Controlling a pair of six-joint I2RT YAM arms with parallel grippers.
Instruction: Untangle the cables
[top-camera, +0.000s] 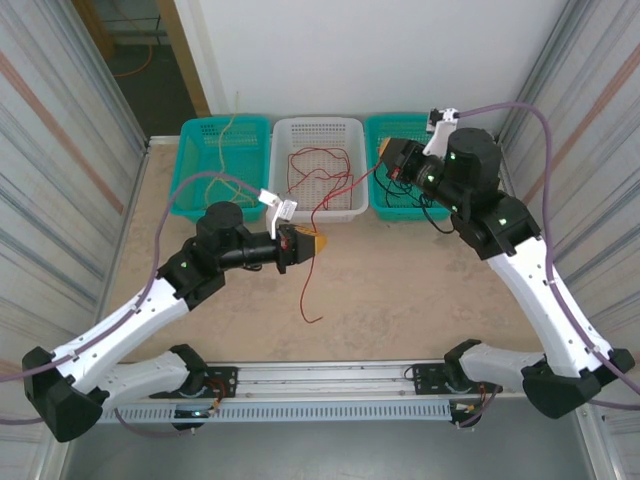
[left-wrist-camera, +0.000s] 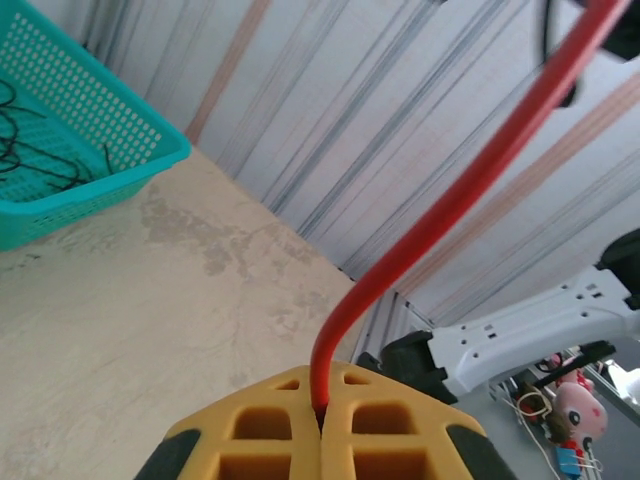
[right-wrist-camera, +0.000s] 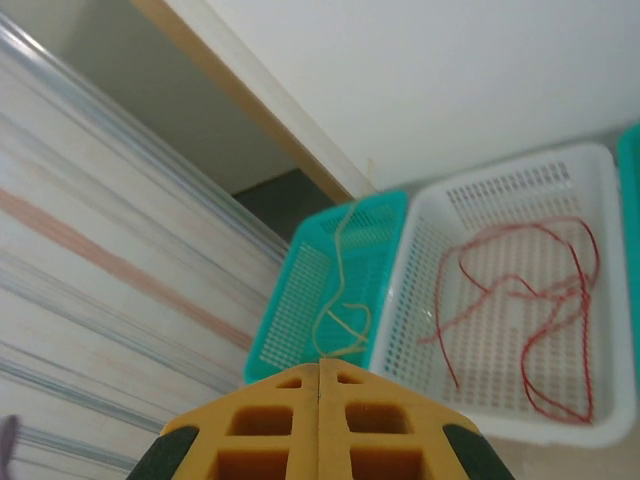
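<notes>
In the overhead view, the left end effector (top-camera: 312, 243) sits left of center above the tabletop (top-camera: 420, 290), clenched on a red cable (top-camera: 304, 295). The cable trails down from it toward the lower middle of the frame. The left wrist view shows that cable (left-wrist-camera: 450, 205) pinched between the yellow fingertips (left-wrist-camera: 270, 420). More red strands (right-wrist-camera: 520, 290) lie in the white basket (top-camera: 318, 122) at top center. A pale yellow cable (top-camera: 225, 165) lies in the teal basket (top-camera: 200, 130) at upper left. The right end effector (right-wrist-camera: 320, 395) is clenched with a red cable between its fingertips.
</notes>
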